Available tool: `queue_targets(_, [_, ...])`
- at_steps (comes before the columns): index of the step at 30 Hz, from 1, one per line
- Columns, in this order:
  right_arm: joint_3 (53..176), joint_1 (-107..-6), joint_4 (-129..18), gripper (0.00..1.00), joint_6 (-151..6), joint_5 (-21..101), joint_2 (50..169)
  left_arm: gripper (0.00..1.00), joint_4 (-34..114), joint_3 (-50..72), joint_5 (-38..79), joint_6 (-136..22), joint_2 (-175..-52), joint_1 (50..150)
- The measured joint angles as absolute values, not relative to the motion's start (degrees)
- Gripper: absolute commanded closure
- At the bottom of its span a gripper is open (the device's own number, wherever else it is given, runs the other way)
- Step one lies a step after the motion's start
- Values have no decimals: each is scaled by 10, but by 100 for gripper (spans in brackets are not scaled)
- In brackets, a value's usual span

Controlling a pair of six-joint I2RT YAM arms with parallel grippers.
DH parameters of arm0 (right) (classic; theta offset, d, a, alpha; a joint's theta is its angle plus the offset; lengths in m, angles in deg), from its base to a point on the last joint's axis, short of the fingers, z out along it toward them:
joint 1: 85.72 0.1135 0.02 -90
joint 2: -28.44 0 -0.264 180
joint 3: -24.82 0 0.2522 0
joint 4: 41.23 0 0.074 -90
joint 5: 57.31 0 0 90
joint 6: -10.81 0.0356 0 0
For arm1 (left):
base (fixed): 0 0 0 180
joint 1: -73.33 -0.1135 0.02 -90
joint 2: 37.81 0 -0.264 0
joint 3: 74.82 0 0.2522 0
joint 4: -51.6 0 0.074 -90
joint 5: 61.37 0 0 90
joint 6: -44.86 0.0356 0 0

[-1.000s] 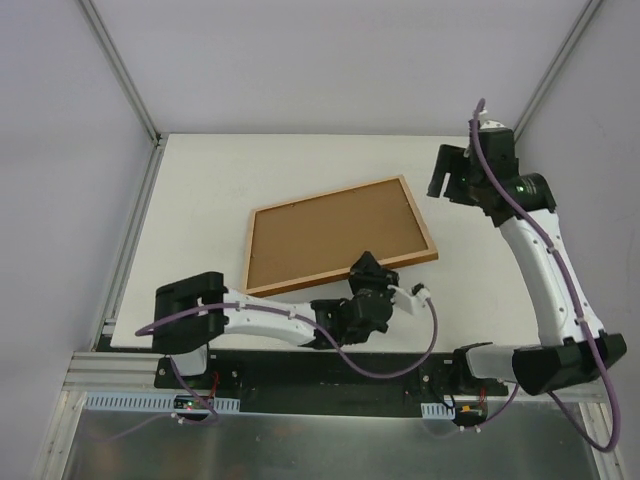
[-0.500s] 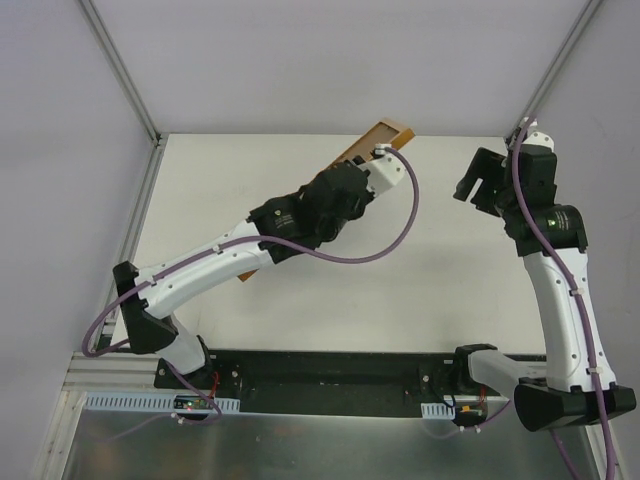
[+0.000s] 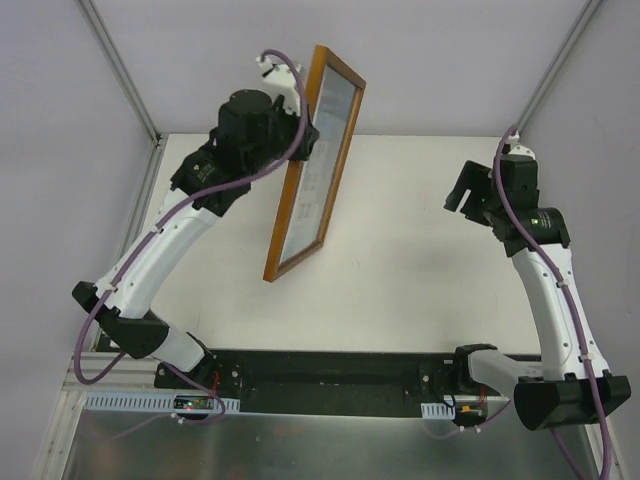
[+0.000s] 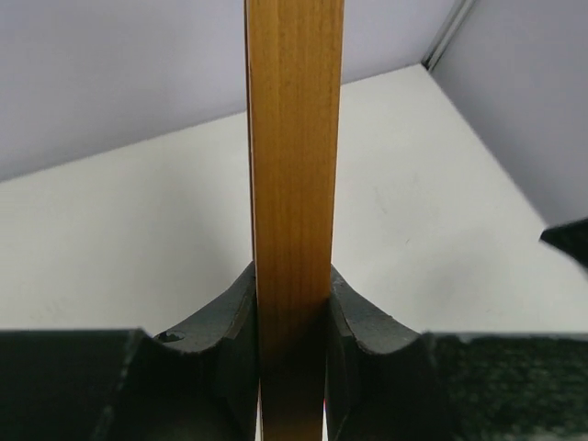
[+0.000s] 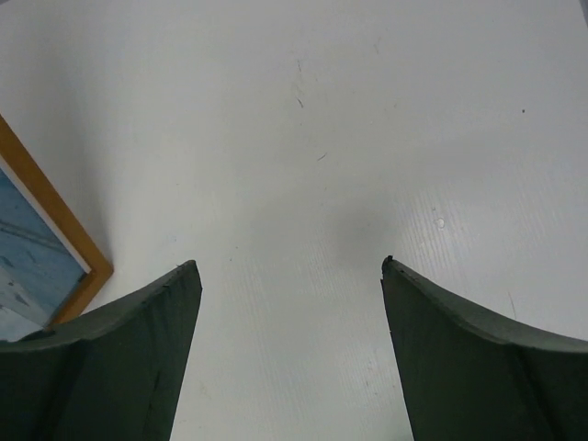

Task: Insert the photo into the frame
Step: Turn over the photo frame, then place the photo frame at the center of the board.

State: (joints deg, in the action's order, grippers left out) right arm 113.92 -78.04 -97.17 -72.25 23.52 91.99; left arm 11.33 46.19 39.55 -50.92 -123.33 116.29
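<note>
My left gripper [image 4: 292, 276] is shut on one orange-brown rail of the frame [image 4: 294, 138]. It holds the frame [image 3: 283, 228] up off the table, nearly on edge, with the pane side turned toward the right arm. The photo [image 3: 316, 175] shows inside the rails as a pale print. In the right wrist view a corner of the frame [image 5: 57, 222] and a blue patch of the photo [image 5: 23, 262] appear at the left edge. My right gripper [image 3: 468, 190] hovers open over the bare table at the right, apart from the frame, and its fingers [image 5: 129, 358] have nothing between them.
The white table [image 3: 400, 260] is bounded by grey walls with metal corner posts at the back left and back right. Both arm bases sit on the black rail along the near edge.
The left arm has lifted the frame from lying back-side up on the table, swung it up toward the back and turned it onto its edge. The right gripper has shifted slightly.
</note>
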Motion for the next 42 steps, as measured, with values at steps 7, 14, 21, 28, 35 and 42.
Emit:
queue_targets(7, [1101, -780, -952, 20, -721, 254, 927, 100, 100, 450, 177, -717, -1243, 979])
queue_targets(14, [1061, -780, -918, 21, -717, 277, 941, 100, 175, 330, -5, -823, -1287, 863])
queue_targets(21, [984, -780, -860, 21, -706, 331, 956, 100, 316, 121, -130, -905, -1329, 831])
queue_targets(28, [923, -778, -801, 21, -695, 381, 984, 100, 458, 76, -213, -921, -1417, 822])
queue_targets(35, [890, -774, -757, 20, -689, 411, 1021, 89, 505, 51, -215, -919, -1447, 818])
queue_targets(42, [884, -767, -731, 20, -687, 418, 1036, 57, 493, 47, -145, -884, -1468, 819])
